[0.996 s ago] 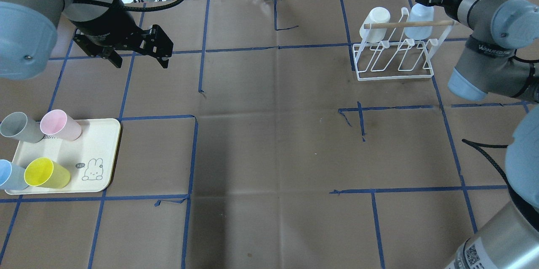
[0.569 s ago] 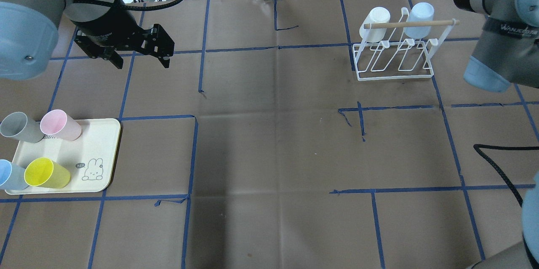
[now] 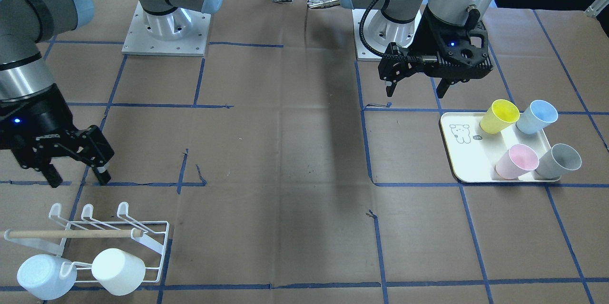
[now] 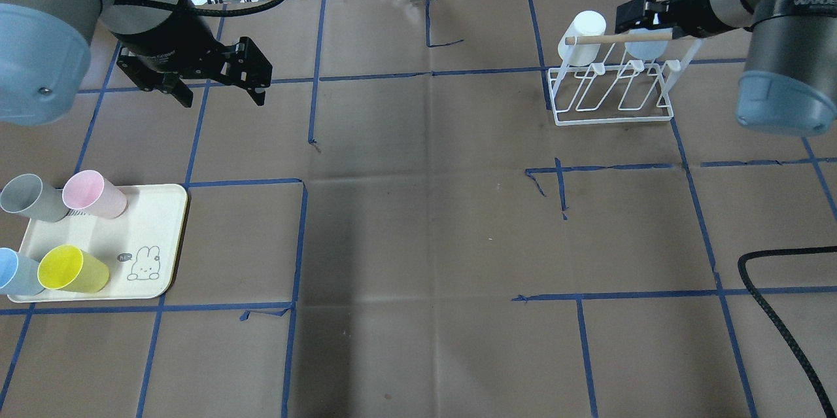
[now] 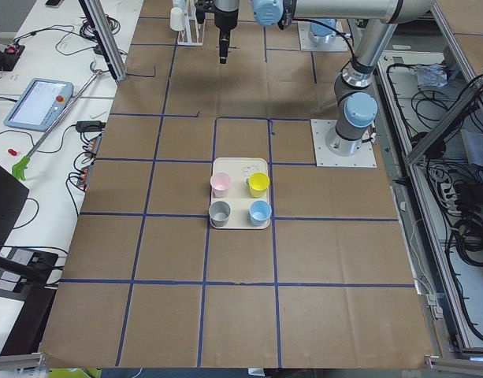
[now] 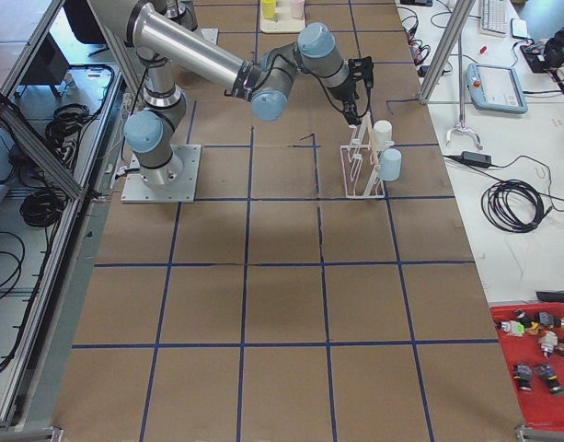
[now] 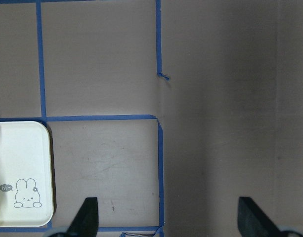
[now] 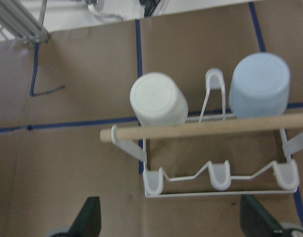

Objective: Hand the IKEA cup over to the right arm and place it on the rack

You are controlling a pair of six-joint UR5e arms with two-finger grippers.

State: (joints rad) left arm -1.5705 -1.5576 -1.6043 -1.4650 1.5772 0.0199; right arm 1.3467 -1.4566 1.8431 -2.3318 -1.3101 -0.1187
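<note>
Four cups stand on a cream tray (image 4: 153, 222): grey (image 4: 29, 197), pink (image 4: 91, 194), pale blue (image 4: 13, 272) and yellow (image 4: 68, 269). My left gripper (image 4: 219, 94) is open and empty, hanging above the table beyond the tray; in its wrist view (image 7: 166, 222) only the tray's corner (image 7: 22, 173) shows. The white wire rack (image 4: 611, 110) holds a white cup (image 4: 582, 29) and a pale blue cup (image 8: 260, 84) upside down. My right gripper (image 4: 644, 16) is open and empty, above the rack (image 8: 215, 180) over the pale blue cup.
Brown paper with blue tape lines covers the table (image 4: 425, 209). A black cable (image 4: 778, 313) hangs at the front right. The rack's wooden dowel (image 4: 621, 38) runs across under my right gripper. Both arm bases (image 3: 166, 28) stand at the table's robot side.
My right gripper lifted away from the pale blue cup, then moved left to hang over the rack. The cup stays on the rack. My left gripper has barely moved.
</note>
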